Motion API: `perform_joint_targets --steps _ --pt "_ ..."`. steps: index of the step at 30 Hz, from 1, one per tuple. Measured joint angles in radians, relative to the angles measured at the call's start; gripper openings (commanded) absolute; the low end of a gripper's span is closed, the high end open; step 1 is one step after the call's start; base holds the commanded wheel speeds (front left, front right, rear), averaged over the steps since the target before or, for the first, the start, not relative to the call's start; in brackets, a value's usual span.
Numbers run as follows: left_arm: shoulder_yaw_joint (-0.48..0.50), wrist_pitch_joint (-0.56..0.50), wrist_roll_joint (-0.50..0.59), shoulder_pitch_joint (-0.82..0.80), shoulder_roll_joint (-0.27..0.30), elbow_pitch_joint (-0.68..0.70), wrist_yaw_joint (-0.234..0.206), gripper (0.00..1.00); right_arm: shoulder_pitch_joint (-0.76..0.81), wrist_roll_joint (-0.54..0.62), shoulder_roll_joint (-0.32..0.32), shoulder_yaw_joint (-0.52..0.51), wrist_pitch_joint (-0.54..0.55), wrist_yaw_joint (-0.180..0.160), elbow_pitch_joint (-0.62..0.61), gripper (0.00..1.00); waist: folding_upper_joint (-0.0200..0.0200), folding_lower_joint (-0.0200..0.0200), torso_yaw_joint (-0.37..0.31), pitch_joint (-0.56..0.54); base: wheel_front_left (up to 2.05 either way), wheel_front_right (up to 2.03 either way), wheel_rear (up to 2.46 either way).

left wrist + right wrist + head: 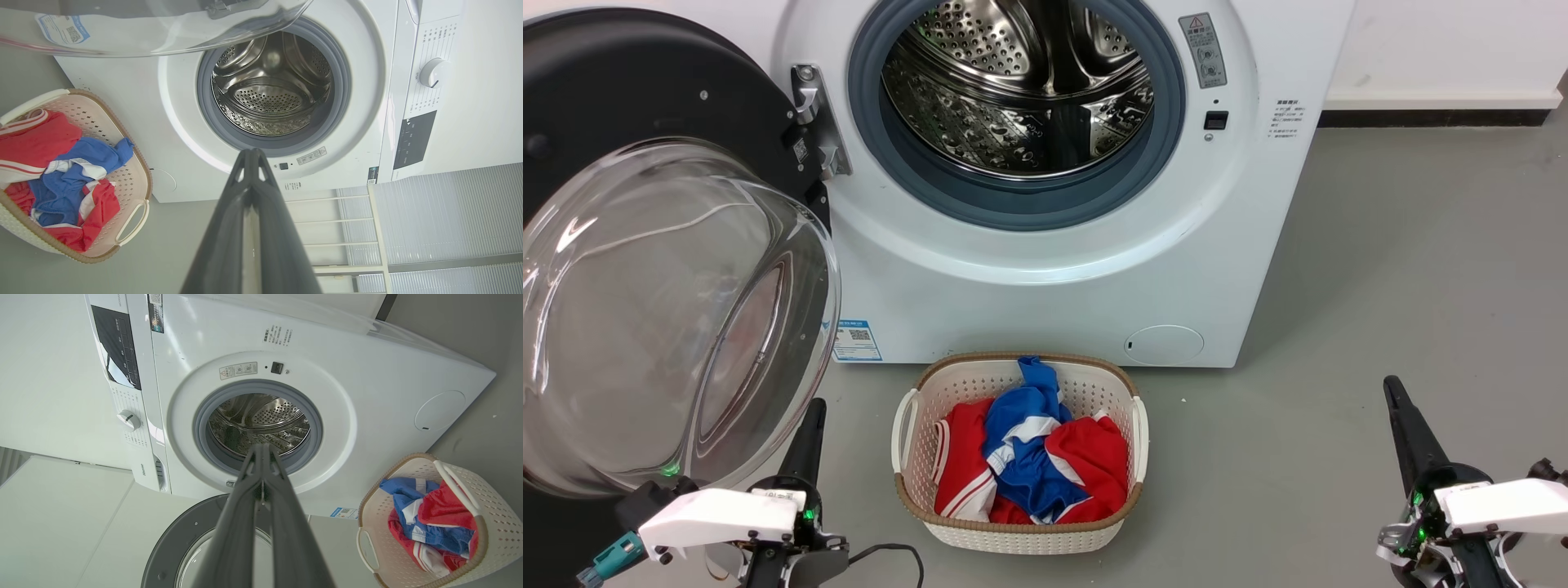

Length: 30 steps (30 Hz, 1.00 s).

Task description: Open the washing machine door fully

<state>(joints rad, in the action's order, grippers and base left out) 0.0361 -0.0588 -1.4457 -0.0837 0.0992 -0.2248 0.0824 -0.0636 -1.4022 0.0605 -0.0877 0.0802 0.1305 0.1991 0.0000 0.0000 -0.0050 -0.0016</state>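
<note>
The washing machine door (621,106) stands swung wide to the left of the white machine (1094,269), its clear glass bowl (662,318) bulging toward me. In the right wrist view the door (179,539) lies low, hinged beside the bare steel drum (261,424). My left gripper (814,406) is shut, its dark fingers pointing up just right of the bowl's rim, not gripping it. My right gripper (1390,384) is shut too, far off at the lower right over the floor. Both wrist views show closed fingertips, left gripper (252,152) and right gripper (262,447), aimed at the drum opening.
A cream laundry basket (907,441) with red and blue clothes (1029,457) sits on the grey floor right before the machine, between my arms. A small round flap (1164,345) is low on the machine's front. A white rack (347,228) stands beside the machine.
</note>
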Motion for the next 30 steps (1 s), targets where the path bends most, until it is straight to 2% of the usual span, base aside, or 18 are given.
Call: perform_joint_targets --steps 30 --pt "0.068 -0.045 -0.173 -0.019 -0.042 -0.02 0.047 0.0 -0.037 -0.218 -0.001 -0.012 0.022 0.0 0.046 0.0 0.0 0.0 0.005 0.005 0.0 0.0 0.0"
